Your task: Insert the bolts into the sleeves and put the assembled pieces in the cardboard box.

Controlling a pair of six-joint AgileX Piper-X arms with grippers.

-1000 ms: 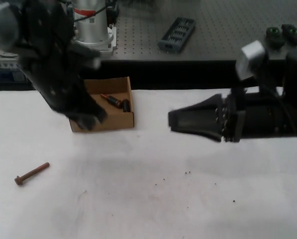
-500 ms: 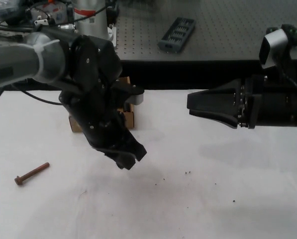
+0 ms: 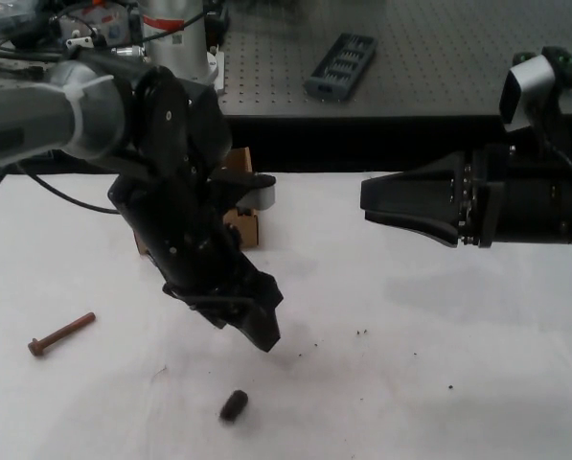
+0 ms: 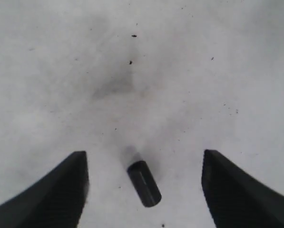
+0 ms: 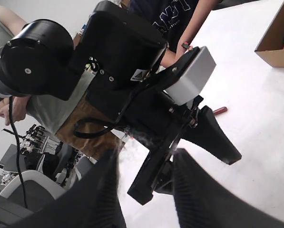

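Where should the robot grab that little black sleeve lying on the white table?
Across its middle, from straight above. The sleeve lies flat on its side, a short cylinder, so the grip should close on its long curved sides, not its ends. The left gripper, open above it, looks lined up roughly that way.

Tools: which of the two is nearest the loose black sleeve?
The left tool, open just above the sleeve; the right tool hangs far aside.
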